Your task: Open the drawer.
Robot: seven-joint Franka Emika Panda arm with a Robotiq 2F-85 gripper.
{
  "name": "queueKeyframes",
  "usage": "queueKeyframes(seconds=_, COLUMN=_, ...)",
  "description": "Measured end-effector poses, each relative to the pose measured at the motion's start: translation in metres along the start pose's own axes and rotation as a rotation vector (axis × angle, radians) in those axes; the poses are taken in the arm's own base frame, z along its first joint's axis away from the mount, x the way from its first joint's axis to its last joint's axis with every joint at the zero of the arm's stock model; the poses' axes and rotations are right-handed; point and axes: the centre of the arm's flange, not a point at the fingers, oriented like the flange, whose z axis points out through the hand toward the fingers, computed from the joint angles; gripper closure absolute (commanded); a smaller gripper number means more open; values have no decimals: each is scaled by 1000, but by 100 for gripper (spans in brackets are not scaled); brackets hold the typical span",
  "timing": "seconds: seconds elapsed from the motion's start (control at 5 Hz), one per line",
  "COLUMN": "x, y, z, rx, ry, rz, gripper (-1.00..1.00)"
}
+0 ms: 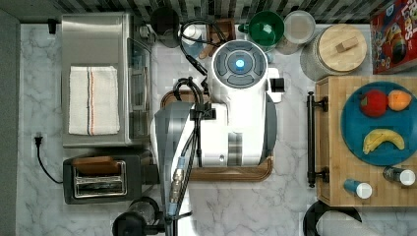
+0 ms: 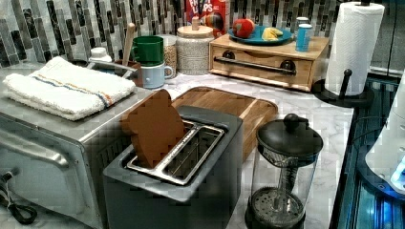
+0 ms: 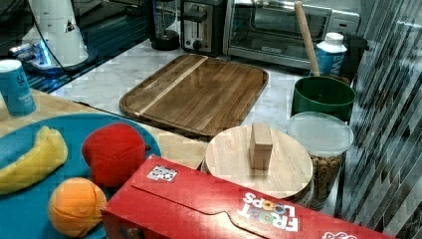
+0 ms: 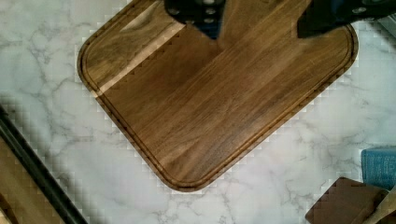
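Wrist view looks down on the walnut tray (image 4: 219,100), with the hand (image 4: 261,21) above it, its 2 dark fingers (image 4: 198,11) spread wide and holding nothing. The drawer (image 2: 265,64) sits closed at the far end of the marble tabletop (image 1: 290,196) in the left view, its black bar handle (image 2: 253,65) facing the tray. A blue plate (image 1: 376,123) with fruit rests on the drawer's unit. In the top view the white arm (image 1: 236,113) hangs over the tray, well apart from the handle.

White arm (image 1: 236,123) with grey joint caps, a blue light, black cables.
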Motion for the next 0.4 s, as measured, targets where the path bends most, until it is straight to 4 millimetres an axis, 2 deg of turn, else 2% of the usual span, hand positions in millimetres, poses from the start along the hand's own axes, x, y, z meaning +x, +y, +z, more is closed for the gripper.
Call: queueKeyframes(seconds=0.4, x=3, y=0, z=7, rx=-8, ry=0, rz=-3, gripper=-100)
